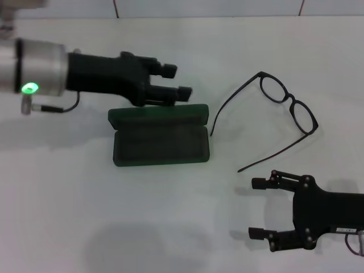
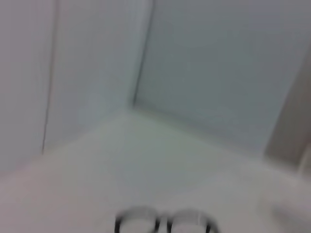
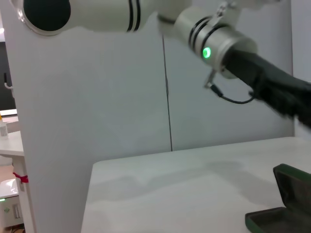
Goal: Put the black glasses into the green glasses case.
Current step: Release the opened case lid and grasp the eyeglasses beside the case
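Observation:
The green glasses case [image 1: 161,142] lies open at the table's middle, lid [image 1: 158,116] raised at its far side, felt lining bare. The black glasses [image 1: 288,102] rest to its right, temple arms unfolded and reaching toward the case and the front. My left gripper [image 1: 177,80] hangs over the lid's far edge, open and holding nothing. My right gripper [image 1: 255,208] sits low at the front right, open, just short of the nearer temple tip. The left wrist view shows the black glasses [image 2: 165,223] blurred; the right wrist view shows the green glasses case [image 3: 286,204] and the left arm [image 3: 262,77].
A white table [image 1: 68,199] carries everything. Its far edge meets a pale panelled wall [image 1: 205,7]. In the right wrist view the table's side edge [image 3: 90,194] shows, with a shelf of small items [image 3: 7,141] beyond it.

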Robot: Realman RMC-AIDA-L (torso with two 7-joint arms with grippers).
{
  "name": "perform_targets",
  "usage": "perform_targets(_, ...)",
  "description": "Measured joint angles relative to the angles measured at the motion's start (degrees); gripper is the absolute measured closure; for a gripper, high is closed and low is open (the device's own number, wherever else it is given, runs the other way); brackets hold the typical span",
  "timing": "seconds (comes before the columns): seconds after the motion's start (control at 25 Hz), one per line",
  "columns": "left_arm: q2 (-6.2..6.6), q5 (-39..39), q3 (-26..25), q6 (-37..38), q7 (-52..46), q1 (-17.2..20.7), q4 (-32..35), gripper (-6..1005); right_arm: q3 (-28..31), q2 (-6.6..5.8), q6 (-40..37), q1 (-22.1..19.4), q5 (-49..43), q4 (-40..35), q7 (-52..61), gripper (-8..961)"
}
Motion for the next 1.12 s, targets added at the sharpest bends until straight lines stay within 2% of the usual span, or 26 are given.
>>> perform_targets(0.12, 1.03, -8.3, -4.4, 1.5, 10.3, 2.7, -8.1, 301, 0.1, -0.09, 0.2, 0.1, 0.2, 0.0, 0.0, 92)
perform_targets(0.28, 1.53, -11.1, -9.1, 1.3, 17.2, 7.2, -12.5, 300, 0.6, -0.29, 0.0, 0.1, 0.4, 0.0, 0.0, 92)
perform_targets(0.48, 0.26, -11.5, -11.4, 2.4, 24.0, 15.4, -12.1, 293, 3.0, -0.54, 0.0, -0.3, 0.4, -0.1, 0.0, 93)
perform_targets(0.68, -0.05, -9.6, -11.3, 5.7, 29.5, 22.5, -11.9, 116, 5.1, -1.25, 0.0, -0.5, 0.4, -0.3, 0.9, 93)
perform_targets(0.8, -0.48, -7.2, -11.3, 6.7, 32.6, 24.7, -12.2, 116, 6.3, -1.92, 0.3, -0.7, 0.4, -0.7, 2.8, 93)
perform_targets(0.92, -1.54, -4.9, -11.6, 6.6, 38.3, 26.5, -13.3, 115, 7.7, -2.53, 0.8, -0.5, 0.2, -0.7, 4.2, 93)
perform_targets(1.12, -1.26, -2.8, -11.7, 5.1, 41.7, 26.5, -16.7, 116, 9.0, -3.64, 5.5, -0.1, 0.0, -6.3, 12.7, 94)
